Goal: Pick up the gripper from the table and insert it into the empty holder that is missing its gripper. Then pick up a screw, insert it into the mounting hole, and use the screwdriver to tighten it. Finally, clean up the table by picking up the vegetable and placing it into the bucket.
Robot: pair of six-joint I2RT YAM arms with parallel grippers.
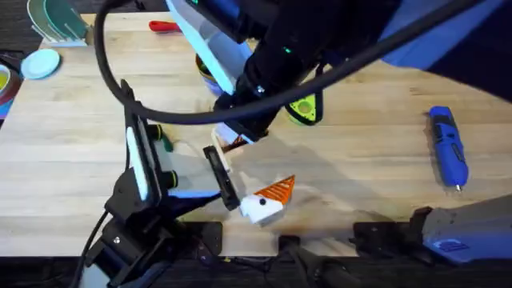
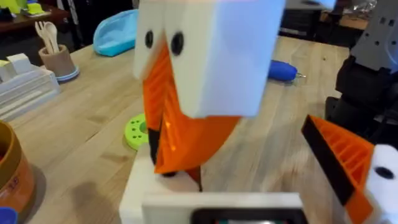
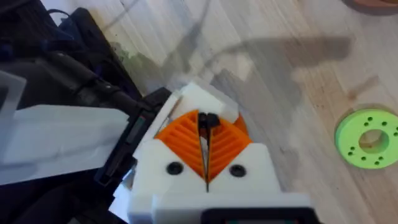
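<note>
Close under the overhead camera, the right gripper [image 3: 205, 152] is clamped on something thin and dark, its 2 orange pads pressed together above the holder [image 3: 205, 99] on the left arm. Judging by this, insertion is underway; next calls for careful seating. Farther off, the screwdriver [image 1: 447, 147] lies untouched. Whether the left gripper [image 1: 268, 200] is parted, I cannot tell.

Green ring disc [image 3: 367, 138] flat on wooden table [image 1: 368, 160]; small red object [image 1: 164, 26] at far edge.
</note>
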